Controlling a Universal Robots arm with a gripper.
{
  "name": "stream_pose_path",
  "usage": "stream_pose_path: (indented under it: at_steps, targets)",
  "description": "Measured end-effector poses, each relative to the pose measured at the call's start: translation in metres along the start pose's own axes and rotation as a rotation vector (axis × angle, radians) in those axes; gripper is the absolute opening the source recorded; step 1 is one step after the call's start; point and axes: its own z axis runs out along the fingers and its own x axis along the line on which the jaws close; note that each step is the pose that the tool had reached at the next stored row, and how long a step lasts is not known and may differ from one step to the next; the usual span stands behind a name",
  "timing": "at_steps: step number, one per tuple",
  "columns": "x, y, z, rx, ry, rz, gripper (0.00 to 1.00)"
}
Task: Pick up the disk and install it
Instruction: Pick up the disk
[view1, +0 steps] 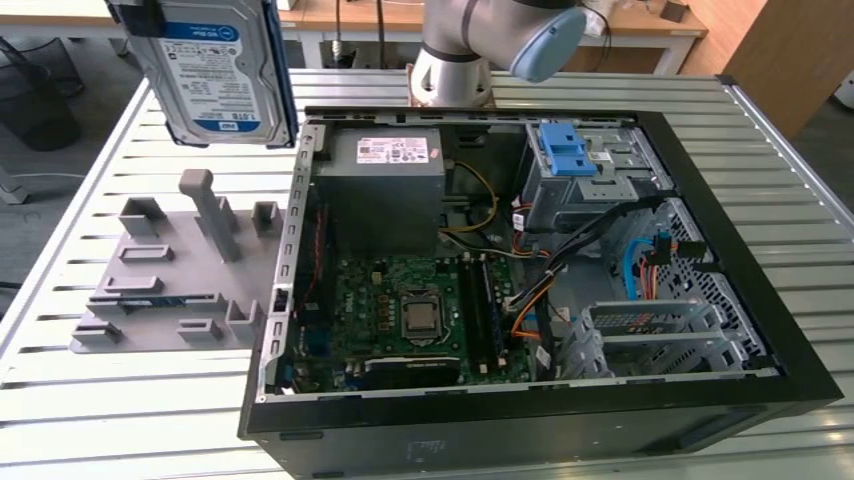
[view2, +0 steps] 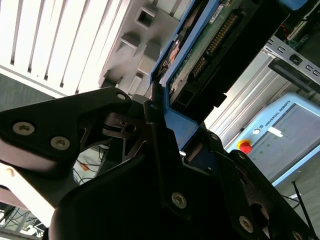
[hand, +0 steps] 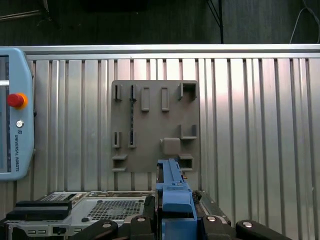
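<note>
The end effector (hand: 175, 212), clamped on the disk (view1: 220, 70) above the surface's (view1: 134, 430) far corner, likely needs a firm, square hold to meet the drive bay (view1: 587, 170) cleanly.

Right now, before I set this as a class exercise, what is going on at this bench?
The robot arm's gripper is shut on the disk, a silver hard drive in a blue carrier. It holds the disk in the air above the grey parts holder on the slatted metal table. The open computer case lies beside the holder, on the exterior view's right. The disk is not yet installed in it.
</note>
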Motion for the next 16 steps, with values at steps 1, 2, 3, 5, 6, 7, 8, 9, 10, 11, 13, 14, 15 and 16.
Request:
stream_pose_path:
  at_steps: [1, 2, 3, 5, 6, 7, 8, 9, 10, 11, 13, 14, 15, 16]
  targets:
    - [0.0019, -0.0006, -0.0001, -0.0001, 0.0001, 0.000, 0.36]
    - [0.0038, -0.0013, -0.0002, -0.0001, 0.0001, 0.000, 0.36]
    - [0.0056, -0.0019, -0.0003, 0.0000, 0.0001, 0.000, 0.36]
    - [0.0084, -0.0025, -0.0003, 0.0000, 0.0000, 0.000, 0.36]
    - [0.0094, -0.0034, -0.0004, 0.0000, 0.0001, 0.000, 0.36]
    - [0.0102, -0.0050, -0.0005, 0.0000, 0.0000, 0.000, 0.36]
    - [0.0108, -0.0072, -0.0005, 0.0001, -0.0001, 0.000, 0.36]
    - [0.0112, -0.0103, -0.0007, 0.0000, 0.0001, 0.000, 0.36]
    - [0.0115, -0.0137, -0.0009, 0.0000, 0.0001, 0.000, 0.36]
    - [0.0118, -0.0173, -0.0011, 0.0000, 0.0002, 0.000, 0.36]
    - [0.0122, -0.0253, -0.0014, 0.0000, 0.0001, 0.000, 0.36]
    - [0.0124, -0.0301, -0.0017, 0.0000, 0.0002, 0.000, 0.36]
    - [0.0124, -0.0345, -0.0019, -0.0001, 0.0002, 0.000, 0.36]
    - [0.0126, -0.0391, -0.0021, 0.0000, 0.0002, 0.000, 0.36]
